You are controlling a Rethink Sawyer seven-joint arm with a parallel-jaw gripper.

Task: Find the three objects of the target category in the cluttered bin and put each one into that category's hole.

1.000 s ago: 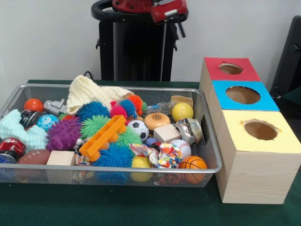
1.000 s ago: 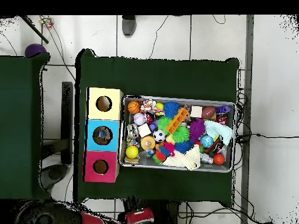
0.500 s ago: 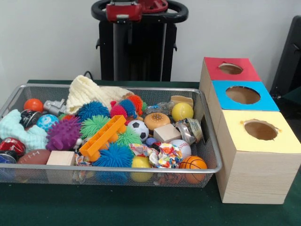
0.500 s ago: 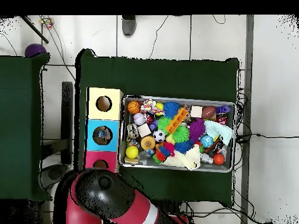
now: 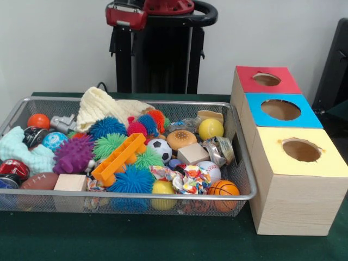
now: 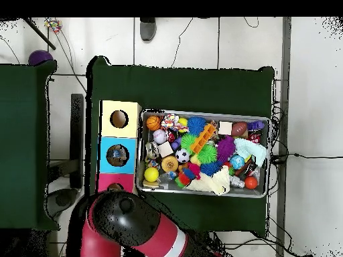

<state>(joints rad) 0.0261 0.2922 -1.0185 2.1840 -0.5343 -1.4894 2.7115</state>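
The wire mesh bin (image 5: pixel 163 101) stands on the green table, full of toys; it also shows in the overhead view (image 6: pixel 201 112). One wrinkly see-through bottle (image 5: pixel 184 125) lies near the bin's far side, between the spiky balls and a yellow ball (image 5: pixel 210 129). No other bottle shows clearly. A dented shiny can (image 5: pixel 218 150) lies near the bin's right wall. A red part of the arm (image 5: pixel 126 15) shows at the pedestal. In the overhead view the red and black arm (image 6: pixel 127 224) hangs over the table's corner. The gripper's black fingers show in the front view, just below the red part.
Three wooden boxes with holes stand to the right of the bin: red top (image 5: pixel 266 87), blue top (image 5: pixel 280 122), yellow top (image 5: pixel 300 166). In the overhead view the arm covers part of the red box (image 6: pixel 107 179). Something pale lies in the blue box's hole (image 6: pixel 117 155).
The red arm part moved from right to left above the pedestal in the front view. In the overhead view the arm swung in at the bottom left, over the red box.
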